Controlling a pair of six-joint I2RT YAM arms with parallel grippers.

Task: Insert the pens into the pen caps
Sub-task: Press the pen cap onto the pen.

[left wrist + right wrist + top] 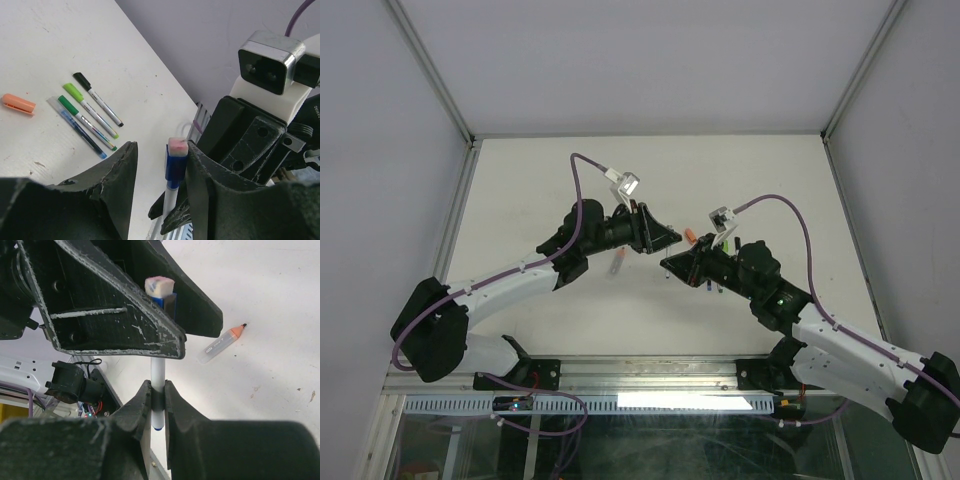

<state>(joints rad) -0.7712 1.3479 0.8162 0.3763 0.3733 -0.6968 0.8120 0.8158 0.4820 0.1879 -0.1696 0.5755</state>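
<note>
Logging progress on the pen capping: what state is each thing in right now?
Right pincer: shut on slim white-barrelled pen.
Left pincer: open, around stubby blue plastic cap.
Blue cap: on the white pen's upper end.
Grey pen with orange tip: uncapped, lying flat.
Stubby orange plastic cap: loose, lying flat.
Black-capped pen, light-green-capped pen, dark-green-capped pen: capped, side by side.

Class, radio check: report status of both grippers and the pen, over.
Right fingers shut on pen. Left fingers open around blue cap, seated on pen. Nothing blocking.
</note>
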